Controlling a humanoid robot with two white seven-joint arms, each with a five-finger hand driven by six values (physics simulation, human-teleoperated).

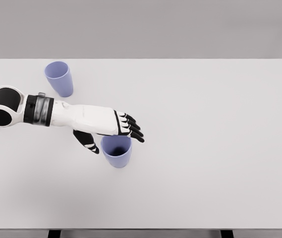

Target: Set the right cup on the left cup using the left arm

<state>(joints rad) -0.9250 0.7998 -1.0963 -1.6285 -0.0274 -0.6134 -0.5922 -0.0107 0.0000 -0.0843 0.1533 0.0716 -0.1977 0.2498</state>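
Note:
Two lilac cups stand upright on the white table (205, 124). One cup (59, 78) is at the far left; the other cup (116, 151) sits nearer the front, left of the middle. My left hand (116, 136) hovers over the nearer cup's far-left rim. Its dark fingers (131, 128) stretch out across the rim's back edge, and the thumb (87, 141) hangs down just left of the cup. The hand is open and holds nothing. The cup's opening shows between thumb and fingers.
The table's front edge runs along the bottom of the picture, with two dark legs (54, 233) showing below it. A grey wall stands behind the table's far edge.

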